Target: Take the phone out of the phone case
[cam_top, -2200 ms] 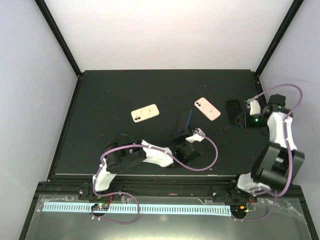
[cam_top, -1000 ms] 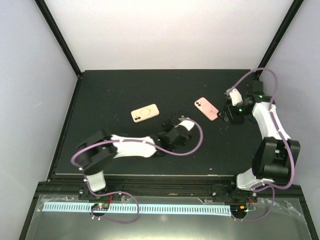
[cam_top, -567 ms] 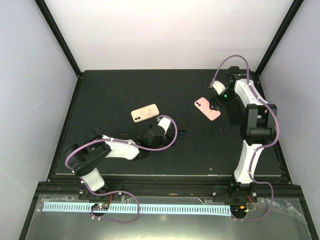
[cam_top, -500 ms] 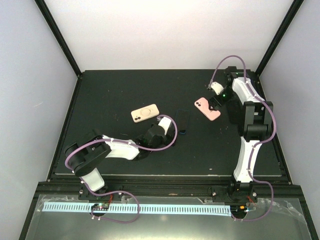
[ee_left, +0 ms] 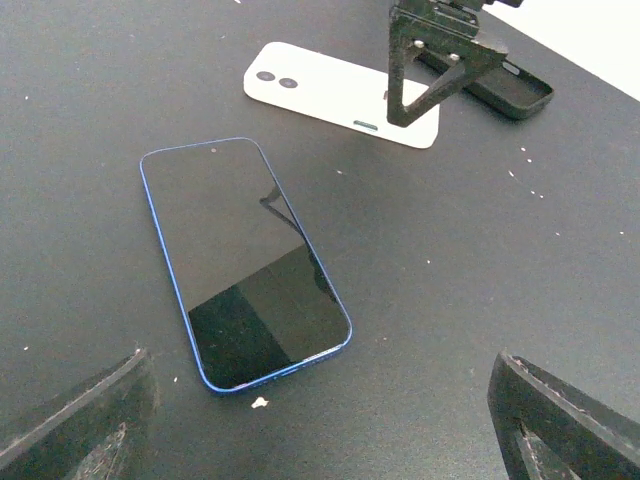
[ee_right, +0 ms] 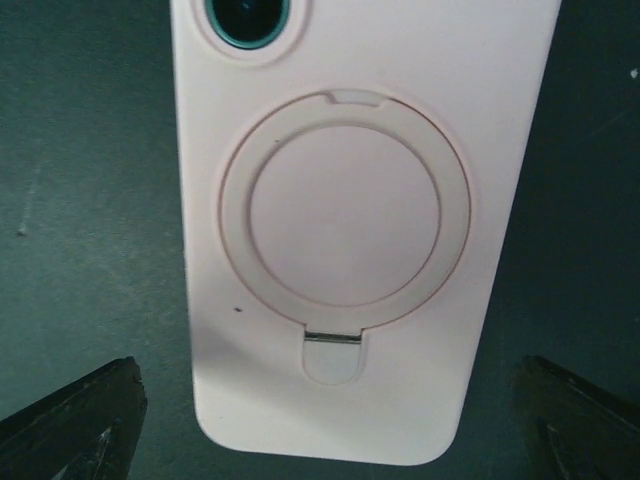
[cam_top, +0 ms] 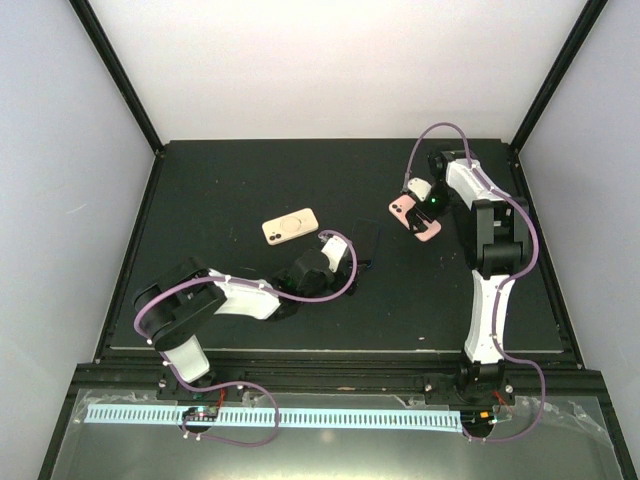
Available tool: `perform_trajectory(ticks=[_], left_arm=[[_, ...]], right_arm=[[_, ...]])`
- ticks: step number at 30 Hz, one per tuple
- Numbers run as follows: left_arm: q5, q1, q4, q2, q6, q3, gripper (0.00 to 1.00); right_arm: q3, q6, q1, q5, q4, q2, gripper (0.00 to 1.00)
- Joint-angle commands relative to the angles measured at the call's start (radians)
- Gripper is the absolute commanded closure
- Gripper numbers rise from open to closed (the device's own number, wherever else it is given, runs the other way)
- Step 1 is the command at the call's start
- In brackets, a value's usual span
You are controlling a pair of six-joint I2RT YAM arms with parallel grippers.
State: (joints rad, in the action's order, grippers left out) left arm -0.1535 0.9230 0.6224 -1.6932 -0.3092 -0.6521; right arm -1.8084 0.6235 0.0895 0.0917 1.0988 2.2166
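Tabletop [cam_top: 240, 180] black, speckled, pink phone case [ee_right: 360, 230], white walls [cam_top: 330, 70]

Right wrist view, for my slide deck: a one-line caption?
Open right gripper poised over a pink phone case, back up, ring stand folded flat, on the dark table.

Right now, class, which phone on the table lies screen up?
The blue-edged phone; its dark screen faces up, while the pink case and cream case show their backs.
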Motion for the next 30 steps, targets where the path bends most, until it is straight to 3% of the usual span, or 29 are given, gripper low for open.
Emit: perform_trajectory(ticks=[1, 8, 18, 21, 30], left_arm=[[0.032, 0.0, 0.046, -0.014, 0.017, -0.027, 0.09], [0.035, 0.0, 0.043, -0.028, 0.028, -0.035, 0.09], [0.032, 0.0, 0.044, -0.029, 0.032, -0.033, 0.1], [0.028, 0.0, 0.045, -0.027, 0.032, -0.031, 0.1], [0.008, 0.0, 0.049, -0.019, 0.03, -0.023, 0.1]], right_arm=[[-0.005, -0.018, 0.008, -0.049, -0.033, 0.019, 0.0], [-0.057, -0.014, 0.016, -0.013, 0.019, 0.073, 0.0], [-0.068, -0.044, 0.023, -0.044, 0.049, 0.112, 0.19], [0.017, -0.047, 0.036, -0.048, 0.036, 0.051, 0.27], [0.534, -0.024, 0.056, -0.133, -0.106, -0.288, 0.28]])
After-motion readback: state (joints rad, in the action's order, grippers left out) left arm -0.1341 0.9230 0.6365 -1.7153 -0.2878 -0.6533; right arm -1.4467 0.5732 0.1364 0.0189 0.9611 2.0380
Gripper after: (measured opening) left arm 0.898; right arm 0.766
